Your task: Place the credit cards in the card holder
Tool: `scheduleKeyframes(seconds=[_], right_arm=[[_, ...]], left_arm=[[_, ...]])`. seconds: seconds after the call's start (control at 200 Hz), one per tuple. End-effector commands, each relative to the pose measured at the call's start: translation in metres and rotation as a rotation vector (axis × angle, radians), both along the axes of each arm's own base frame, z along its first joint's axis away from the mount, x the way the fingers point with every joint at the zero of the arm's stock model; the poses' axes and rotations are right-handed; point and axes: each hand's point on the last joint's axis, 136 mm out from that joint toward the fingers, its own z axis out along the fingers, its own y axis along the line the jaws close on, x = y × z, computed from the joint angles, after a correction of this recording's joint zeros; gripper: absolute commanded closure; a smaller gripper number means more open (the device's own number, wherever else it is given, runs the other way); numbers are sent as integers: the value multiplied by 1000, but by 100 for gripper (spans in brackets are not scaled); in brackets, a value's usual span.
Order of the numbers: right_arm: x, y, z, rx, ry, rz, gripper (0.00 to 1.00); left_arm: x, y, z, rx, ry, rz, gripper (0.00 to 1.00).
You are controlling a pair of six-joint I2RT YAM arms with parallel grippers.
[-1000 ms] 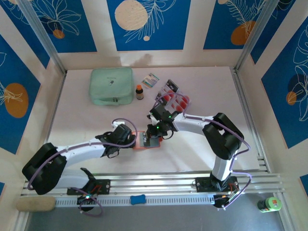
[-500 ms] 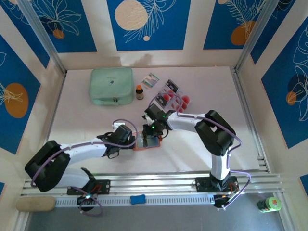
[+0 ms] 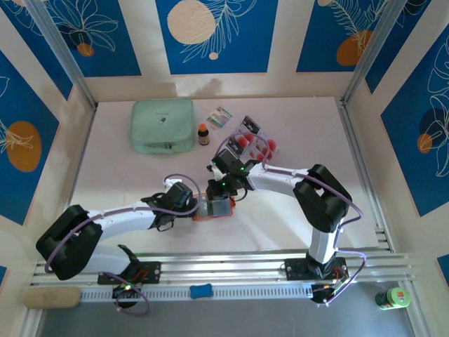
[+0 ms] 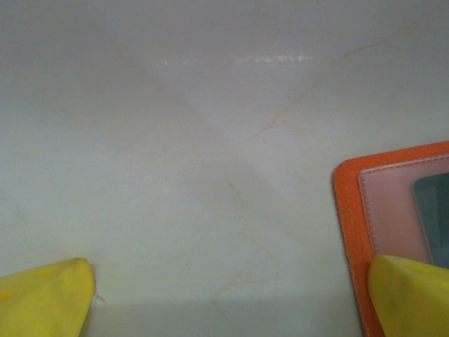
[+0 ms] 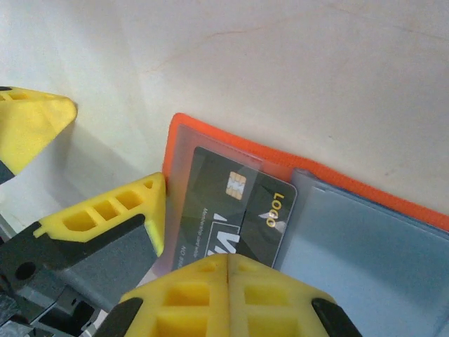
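Left end effector: wide open, nothing gripped. It sits low on the bench at the left end of the card holder. In the left wrist view one yellow fingertip overlaps the holder's near orange corner. The other fingertip is well off to the side over bare bench.

Right end effector: fully closed, fingertips pressed together. It is over the holder from the far side, right at the edge of a dark chip card. Can't tell whether the card is pinched between the tips.

Card holder: lying open and flat mid-bench, between the two end effectors, orange border around clear pockets. The dark chip card lies partly under the left clear pocket, tilted against the pocket edge.

Remaining credit cards: loose overlapping cluster further back and to the right of the holder, red spots visible, just behind the right arm's forearm.

Back of the bench: mint-green zip pouch, small brown bottle just beside it, patterned packet near the bottle.
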Motion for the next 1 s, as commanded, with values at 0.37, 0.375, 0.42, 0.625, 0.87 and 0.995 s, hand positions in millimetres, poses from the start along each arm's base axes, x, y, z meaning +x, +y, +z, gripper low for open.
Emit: scheduleKeyframes(seconds=[0.37,0.375,0.42,0.625,0.87,0.995], right_arm=[[-9,-15,-31,-76,65,-19,100],[-10,-15,-31,-76,65,-18,100],[-10,-13,-31,-74,69,-15,100],[-16,-3,-31,-74,74,14,100],[-23,7,-32,-88,78,44,100],[-27,10,-35,-101,84,60,100]], left_arm=[[-4,6,-9,13,19,4,0],[-4,6,-9,12,20,4,0],[-4,6,-10,13,20,5,0],[-4,5,-10,8,19,3,0],[-3,5,-10,3,18,4,0],[-2,3,-9,-2,15,1,0]])
